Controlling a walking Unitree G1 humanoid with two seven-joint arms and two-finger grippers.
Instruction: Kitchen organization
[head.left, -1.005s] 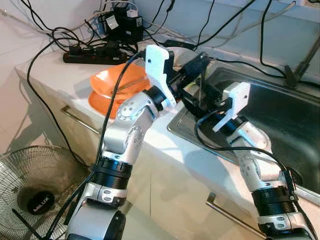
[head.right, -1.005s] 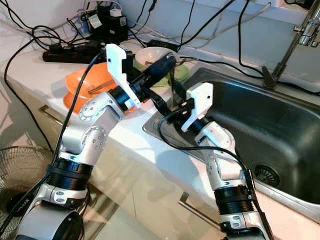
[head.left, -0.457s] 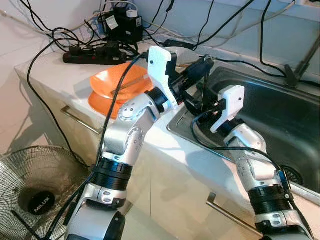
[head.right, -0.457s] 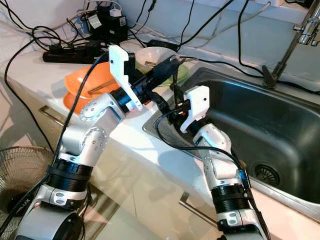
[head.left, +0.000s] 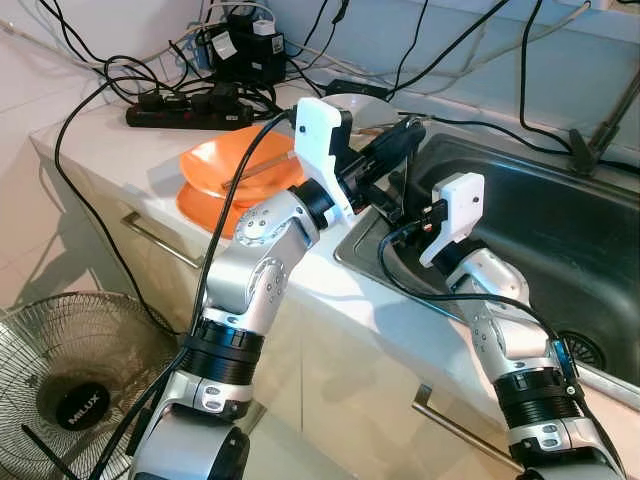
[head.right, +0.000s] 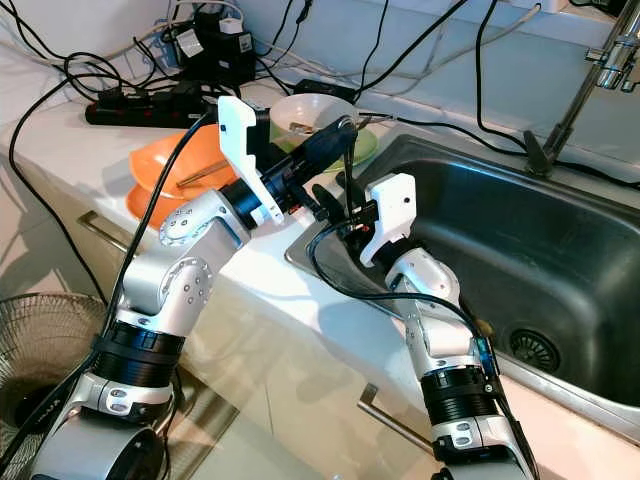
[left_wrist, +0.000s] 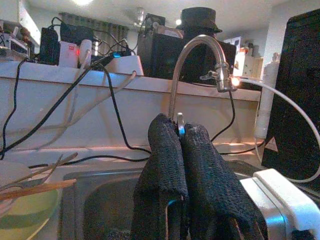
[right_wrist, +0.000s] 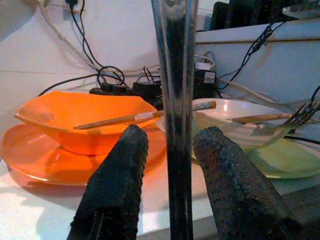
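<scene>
The left gripper (head.right: 343, 125) is clamped on the top of a slim metal utensil (head.right: 349, 172), which hangs upright from it over the near left corner of the sink (head.right: 560, 270), just inside the rim; in the left wrist view its fingers (left_wrist: 165, 160) press together with a sliver of bright metal showing between their tips. The right gripper (right_wrist: 170, 165) sits just beside and a little below, fingers spread to a moderate gap on either side of the utensil's shaft (right_wrist: 176, 100), not touching it as far as the right wrist view shows. This looks like a handover from one gripper to the other, or a steadying of the piece before it is put down; which end of the utensil points down I cannot tell. On the tabletop, along the sink's left edge, stand an orange bowl (right_wrist: 80, 117) on an orange plate (right_wrist: 30, 160) with a wooden chopstick (right_wrist: 145, 116) lying across it, and next to them, toward the back edge, a white bowl (head.right: 312, 108) on a pale green plate (right_wrist: 285, 165) that carries a fork (right_wrist: 300, 117) and another chopstick. A power strip (head.left: 190, 112) and tangled cables occupy the tabletop's far left corner. Judged from this, the organising is at an early to middle stage: one utensil is in hand and not yet placed, while the dishes and remaining cutlery wait on the tabletop.
</scene>
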